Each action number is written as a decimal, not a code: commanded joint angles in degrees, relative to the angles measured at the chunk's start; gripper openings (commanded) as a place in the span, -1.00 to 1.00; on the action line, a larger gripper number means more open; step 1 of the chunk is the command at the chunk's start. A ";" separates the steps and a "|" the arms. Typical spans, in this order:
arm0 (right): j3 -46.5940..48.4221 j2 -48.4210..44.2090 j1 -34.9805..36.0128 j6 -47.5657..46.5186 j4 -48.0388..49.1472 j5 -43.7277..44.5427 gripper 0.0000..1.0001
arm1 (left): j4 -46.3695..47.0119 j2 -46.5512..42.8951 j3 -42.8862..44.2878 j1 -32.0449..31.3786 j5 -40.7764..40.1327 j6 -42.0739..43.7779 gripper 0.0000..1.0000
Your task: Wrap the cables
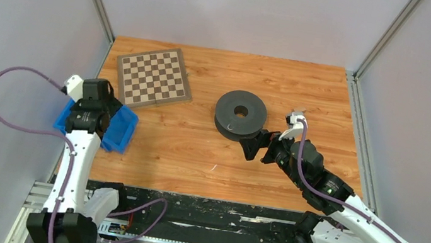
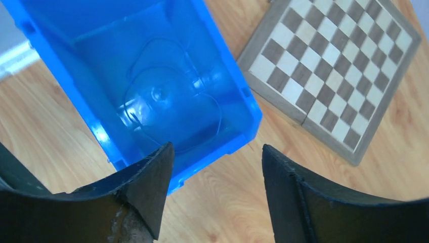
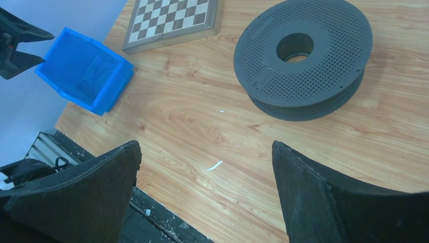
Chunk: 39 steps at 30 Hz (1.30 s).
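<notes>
Over blue bin [image 1: 126, 128] at frame's left: left tool [image 2: 217, 149] agape, empty; right tool [image 3: 206, 147] wide, empty. Risk: thin cables [image 2: 169, 93], loosely looped, slip the pinch.

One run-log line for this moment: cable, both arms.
cable: coiled loose in blue bin | left gripper: above bin, open, empty | right gripper: near spool, open, empty

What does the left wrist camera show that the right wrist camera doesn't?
Only the left wrist view makes out the cables, thin blue loops lying loose on the floor of the blue bin. Only the right wrist view shows the dark grey spool and a small white scrap on the wood. Both share the bin, the chessboard and the wooden table.
</notes>
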 commanded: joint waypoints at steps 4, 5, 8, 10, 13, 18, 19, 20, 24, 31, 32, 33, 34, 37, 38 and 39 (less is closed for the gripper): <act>0.64 -1.61 0.17 -1.45 2.88 -4.70 0.98 | 10.88 2.15 -11.13 21.07 28.72 -26.82 0.31; 0.36 -1.97 0.17 -1.49 2.94 -4.88 0.98 | 13.33 3.84 -11.58 22.06 30.29 -28.71 0.30; -0.36 -2.80 0.12 -2.19 2.99 -5.12 0.98 | 14.75 6.98 -11.64 24.30 30.82 -31.43 0.29; -0.42 -3.02 0.16 -2.78 3.06 -4.94 0.98 | 15.30 8.57 -11.64 24.62 29.34 -32.73 0.29; -0.15 -3.19 0.10 -2.68 3.04 -5.56 0.98 | 16.40 10.03 -11.99 24.75 27.07 -34.85 0.26; 0.38 -2.91 0.15 -3.02 3.11 -5.95 0.98 | 13.00 12.89 -11.45 24.79 21.92 -37.03 0.23; 0.34 -2.90 0.17 -3.15 3.09 -5.57 0.98 | 11.92 13.26 -11.23 24.79 20.39 -38.01 0.22; 0.28 -2.78 0.17 -3.18 3.26 -5.11 0.98 | 10.98 13.95 -11.32 24.80 19.97 -38.45 0.22; -0.49 -2.13 0.17 -3.51 3.88 -3.71 0.98 | 12.47 17.05 -12.41 24.82 22.04 -39.62 0.22; 0.14 -1.17 0.17 -3.45 3.86 -4.75 0.98 | 12.38 23.85 -10.85 24.82 24.26 -40.90 0.16; 0.07 -1.22 0.16 -3.46 3.85 -4.49 0.98 | 12.23 24.75 -10.52 24.82 24.11 -40.51 0.15; -0.06 -1.43 0.17 -3.49 3.89 -4.23 0.98 | 11.82 25.12 -9.87 24.78 23.73 -40.40 0.14; -0.16 -1.55 0.15 -3.42 3.87 -4.03 0.98 | 11.64 25.73 -9.59 24.81 23.49 -40.48 0.14; -0.38 -1.83 0.17 -3.18 3.92 -3.63 0.98 | 11.42 27.06 -8.44 24.81 22.64 -40.61 0.14; -0.38 -1.79 0.17 -3.15 3.90 -3.54 0.98 | 11.66 27.37 -8.06 24.77 22.79 -40.54 0.14; -0.38 -1.64 0.11 -3.19 3.89 -3.41 0.98 | 11.62 28.12 -7.93 24.80 22.89 -40.64 0.14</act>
